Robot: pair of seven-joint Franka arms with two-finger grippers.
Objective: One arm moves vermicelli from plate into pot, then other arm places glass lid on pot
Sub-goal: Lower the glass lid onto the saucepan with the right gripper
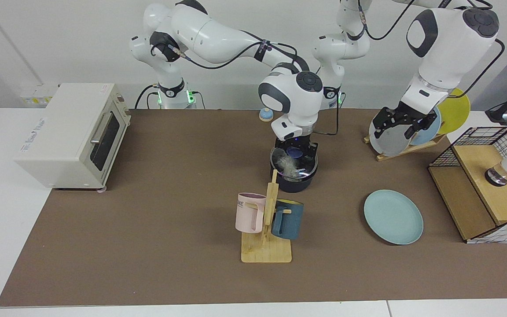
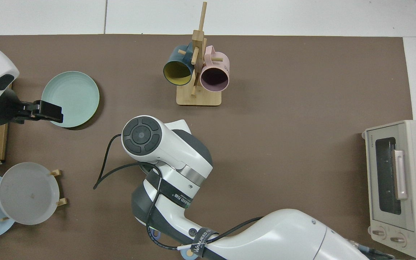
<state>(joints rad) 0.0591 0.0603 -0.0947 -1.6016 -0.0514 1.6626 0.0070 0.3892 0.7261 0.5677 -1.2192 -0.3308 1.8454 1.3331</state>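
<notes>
The dark pot (image 1: 294, 182) stands at mid-table behind the mug stand. The glass lid (image 1: 301, 171) lies level on its rim, with the white vermicelli (image 1: 286, 164) showing through it inside the pot. My right gripper (image 1: 296, 152) hangs straight down over the lid, partly shut, its fingers on either side of the blue knob (image 1: 296, 153). In the top view the right arm's wrist hides the pot. The teal plate (image 1: 393, 216) (image 2: 70, 98) lies bare at the front. My left gripper (image 1: 405, 125) (image 2: 49, 111) waits open, raised beside the plate rack.
A wooden stand holds a pink mug (image 1: 250, 212) and a dark blue mug (image 1: 287, 219) just in front of the pot. A toaster oven (image 1: 73, 134) sits at one end. Upright plates in a rack (image 1: 390, 141) and a wire basket (image 1: 486, 185) stand at the other.
</notes>
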